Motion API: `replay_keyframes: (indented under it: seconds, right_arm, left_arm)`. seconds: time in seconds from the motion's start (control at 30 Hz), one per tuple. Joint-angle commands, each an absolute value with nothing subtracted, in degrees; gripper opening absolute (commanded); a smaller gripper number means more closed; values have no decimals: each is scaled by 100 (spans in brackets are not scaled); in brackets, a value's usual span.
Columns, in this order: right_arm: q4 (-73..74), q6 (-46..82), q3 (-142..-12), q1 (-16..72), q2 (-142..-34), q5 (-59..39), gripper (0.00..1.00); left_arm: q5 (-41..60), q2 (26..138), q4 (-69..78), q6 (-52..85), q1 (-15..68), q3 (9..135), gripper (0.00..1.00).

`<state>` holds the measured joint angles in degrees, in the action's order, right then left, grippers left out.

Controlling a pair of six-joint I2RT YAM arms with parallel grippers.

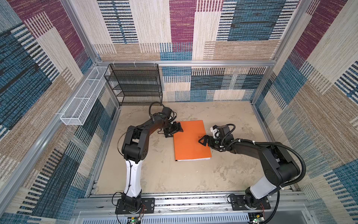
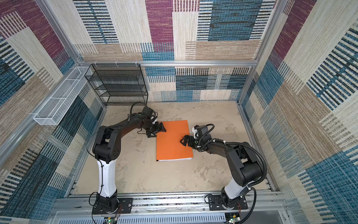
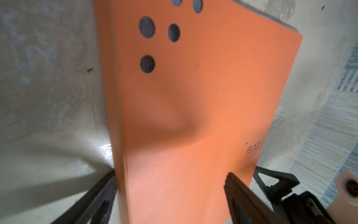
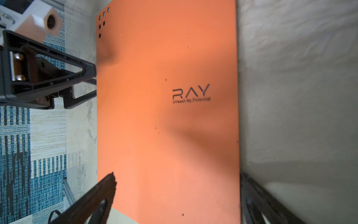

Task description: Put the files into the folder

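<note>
- Flat orange rectangular folder (image 1: 190,141): closed, centre of beige table (image 1: 155,174), white paper sheets (image 1: 193,159) inside.
- Left gripper (image 1: 175,131): parted, empty, at folder corner.
- Right gripper (image 1: 203,139): wide open, empty.

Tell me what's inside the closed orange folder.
A thin white edge of paper sheets shows along the near side of the orange folder. The cover hides the rest, so their number is unknown.

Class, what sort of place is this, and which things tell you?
Probably a robot test cell: two arms bolted to a rail, an aluminium frame lined with patterned carpet, a mesh rack.
</note>
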<state>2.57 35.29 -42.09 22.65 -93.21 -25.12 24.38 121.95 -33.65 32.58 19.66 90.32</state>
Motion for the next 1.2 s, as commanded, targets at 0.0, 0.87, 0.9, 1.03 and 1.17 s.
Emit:
replay_keyframes:
  seconds: [0.0,0.87,0.9,1.03,1.17]
  right_arm:
    - [-38,4063,-4118,2470,-9343,-2527,100]
    - [-1309,2907,-5676,1432,-8008,-739,100]
    - [-1327,2797,-5718,1318,-7848,-408,100]
    - [-547,2180,-5292,883,-7175,975,100]
    - [1596,1010,-3924,538,-6735,1111,99]
  left_arm:
    - [2452,12128,-3591,3194,1980,8698,88]
    - [840,8316,-3514,2701,1582,7760,99]
    - [285,7981,-3319,2685,1582,7473,99]
    - [-1828,6600,-1700,2358,1559,5722,99]
    - [-3648,5944,506,2056,1494,3570,99]
